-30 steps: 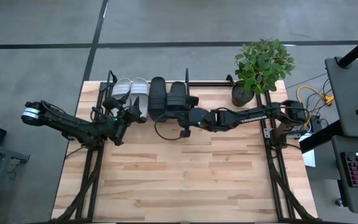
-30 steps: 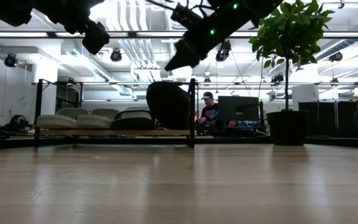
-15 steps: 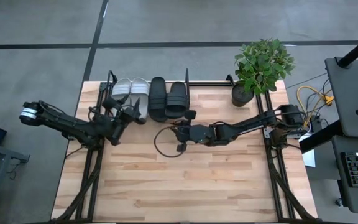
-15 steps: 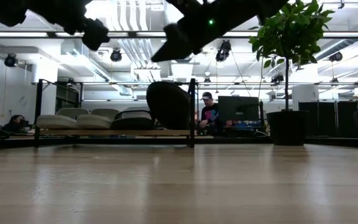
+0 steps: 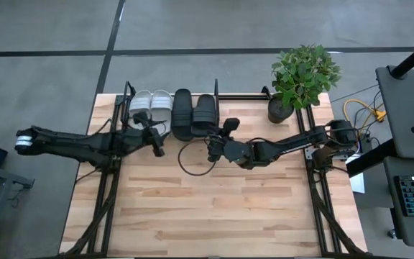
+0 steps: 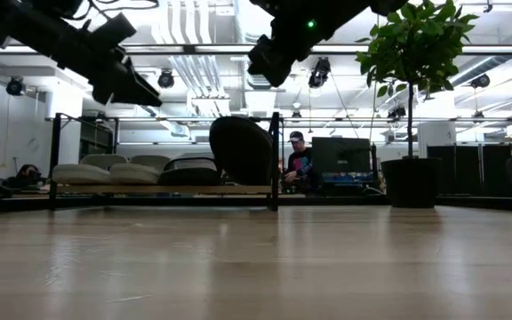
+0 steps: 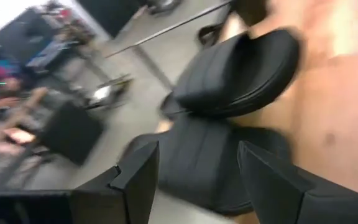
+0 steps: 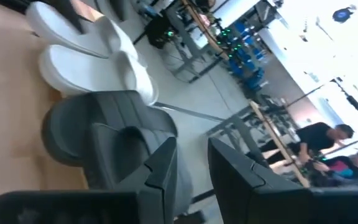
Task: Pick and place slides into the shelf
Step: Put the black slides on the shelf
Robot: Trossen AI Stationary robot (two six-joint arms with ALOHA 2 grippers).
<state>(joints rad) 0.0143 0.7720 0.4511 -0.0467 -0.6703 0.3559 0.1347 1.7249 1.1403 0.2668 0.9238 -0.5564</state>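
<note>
Altogether four slides (image 5: 182, 111), one shelf (image 5: 218, 96).

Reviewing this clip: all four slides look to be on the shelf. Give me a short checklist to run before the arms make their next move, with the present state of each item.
1. White slides on the shelf: ok, side by side at its left end.
2. Black slides on the shelf: ok in the high view; in the low view one stands higher than its neighbours, so whether it lies flat: cannot tell.
3. Right gripper empty: ok, fingers apart, nothing between them, just in front of the black slides.
4. Left gripper empty: ok, open, holding nothing, in front of the shelf.
5. Potted plant away from both arms: ok, at the table's far right corner.
</note>
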